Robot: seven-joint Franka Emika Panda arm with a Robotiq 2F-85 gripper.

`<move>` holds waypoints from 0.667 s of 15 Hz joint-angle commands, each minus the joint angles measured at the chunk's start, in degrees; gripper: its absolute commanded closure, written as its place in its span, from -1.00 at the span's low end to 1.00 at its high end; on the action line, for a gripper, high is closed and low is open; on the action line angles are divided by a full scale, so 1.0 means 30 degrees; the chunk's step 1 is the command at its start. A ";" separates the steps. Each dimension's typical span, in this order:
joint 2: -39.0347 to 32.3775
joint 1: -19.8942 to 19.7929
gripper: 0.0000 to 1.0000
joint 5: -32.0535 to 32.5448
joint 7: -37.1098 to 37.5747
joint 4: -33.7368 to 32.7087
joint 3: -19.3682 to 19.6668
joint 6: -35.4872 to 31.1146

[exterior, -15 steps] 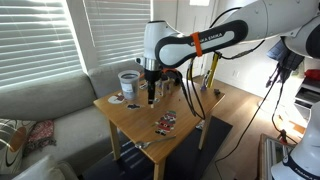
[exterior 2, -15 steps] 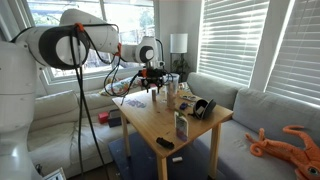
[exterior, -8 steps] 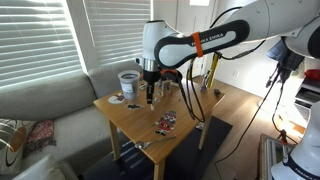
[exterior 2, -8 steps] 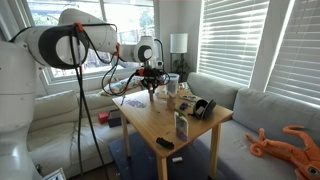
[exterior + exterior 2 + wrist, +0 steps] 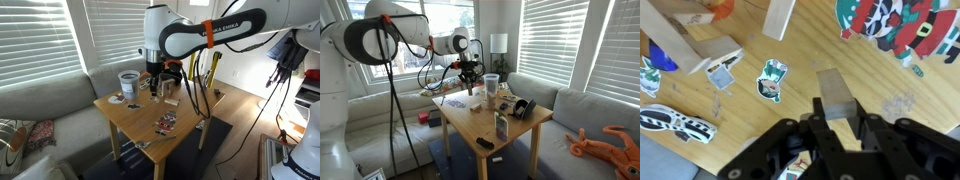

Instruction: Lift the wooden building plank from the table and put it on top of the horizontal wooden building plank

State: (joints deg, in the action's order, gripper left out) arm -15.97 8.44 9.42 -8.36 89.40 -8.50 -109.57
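- Blinds, a pale sofa and a small wooden table (image 5: 140,128) set the scene; everything you need sits on the far half of that tabletop.
- Your wooden building plank (image 5: 833,90) is off the table. It hangs between the fingers with the stickered tabletop visible beneath it in the wrist view.
- Your gripper (image 5: 840,118) is clamped on the plank, one finger pressed to each side of its near end.
- In both exterior views the gripper (image 5: 154,80) (image 5: 470,78) hangs above the table's far part, near the cup (image 5: 128,82).
- The horizontal wooden building plank (image 5: 690,45) looks to be the pale piece lying across the upper left of the wrist view. An upright plank (image 5: 780,18) stands just beside it. How that stack is built is hard to tell from here.
- Between you and it lie only stickers, such as the small cartoon sticker (image 5: 771,78).
- By my reading, you have the lift done and the placing is all still ahead.
- You have yet to carry the plank over the horizontal one, line it up, lower it until it rests, then let go.
- Mind the upright plank as you come in, since a nudge could topple it.
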 commanded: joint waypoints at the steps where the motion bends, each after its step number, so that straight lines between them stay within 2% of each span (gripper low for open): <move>1: 0.3260 -0.0140 0.85 0.0053 0.1692 0.2653 0.0522 -0.0255; 3: 0.5001 -0.0448 0.85 -0.0060 0.2854 0.4097 0.0855 -0.0574; 4: 0.5379 -0.0421 0.85 0.0525 0.2158 0.4284 0.0829 -0.0145; 5: 0.3485 -0.0375 0.42 0.0076 0.1932 0.2218 0.0725 0.0132; 7: 0.4666 -0.0523 0.42 0.0165 0.1927 0.3227 0.0809 0.0126; 8: 0.4621 -0.0580 0.85 -0.0320 0.2023 0.3148 0.0842 -0.0258; 9: 0.4620 -0.0801 0.85 -0.0170 0.3692 0.2935 0.1081 -0.0563; 10: 0.4783 -0.1175 0.85 -0.0604 0.3748 0.2796 0.1443 -0.0513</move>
State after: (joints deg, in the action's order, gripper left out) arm -1.06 6.84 9.54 -0.75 100.10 -5.74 -110.31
